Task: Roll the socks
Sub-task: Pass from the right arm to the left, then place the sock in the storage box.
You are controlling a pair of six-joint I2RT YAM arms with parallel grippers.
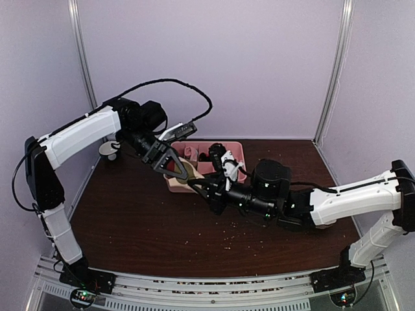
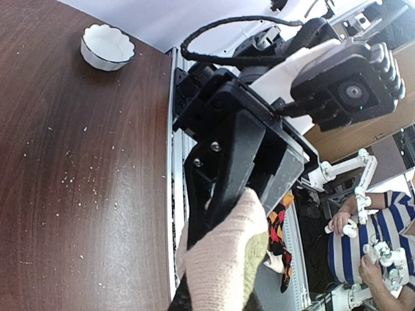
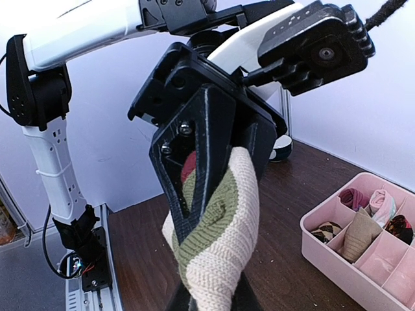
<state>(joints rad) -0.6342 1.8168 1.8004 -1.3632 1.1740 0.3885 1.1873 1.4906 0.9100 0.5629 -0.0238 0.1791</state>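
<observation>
Socks first: the beige-tan sock (image 3: 217,253), with maroon and olive stripes, hangs in the air between the two tools, above the middle of the desk (image 1: 130,220). The left tool (image 3: 211,188) is clamped tight on one end of it. The right tool (image 2: 243,201) is clamped tight on the other end. The sock looks bunched and twisted between them. A bit of the black sock (image 2: 280,227), with red and orange diamonds, shows behind the right tool. I cannot tell what it rests on.

The left arm (image 1: 78,133) goes up from the near left corner, bends high, and reaches right and down. The right arm (image 1: 350,197) stays low and reaches left across the desk. The two tools meet just by the near left corner of the pink tray (image 1: 237,152).

The desk is dark brown with small pale crumbs on it. The tray has boxes with rolled socks (image 3: 360,227) inside. A white bowl (image 2: 107,45) sits at the far left. The walls (image 1: 259,65) are pale purple.
</observation>
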